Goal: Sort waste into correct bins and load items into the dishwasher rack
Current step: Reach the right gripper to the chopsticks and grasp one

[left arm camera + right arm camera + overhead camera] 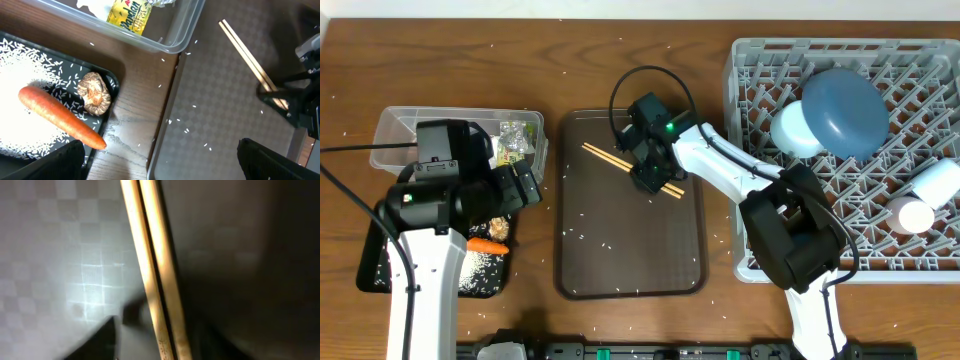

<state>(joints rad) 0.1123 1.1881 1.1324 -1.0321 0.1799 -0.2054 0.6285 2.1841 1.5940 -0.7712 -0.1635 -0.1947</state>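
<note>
Though the right wrist view is blurred, I can tell that the right hand (655,178) is not gripping the chopsticks (155,270) lying under it on the brown serving tray (630,250). Left hand (526,186) gapes wide above the black tray's (367,270) edge.

Robot lab mock-kitchen: wooden table (620,40), white robot arm (720,165) beside dishwasher rack (745,60).
</note>
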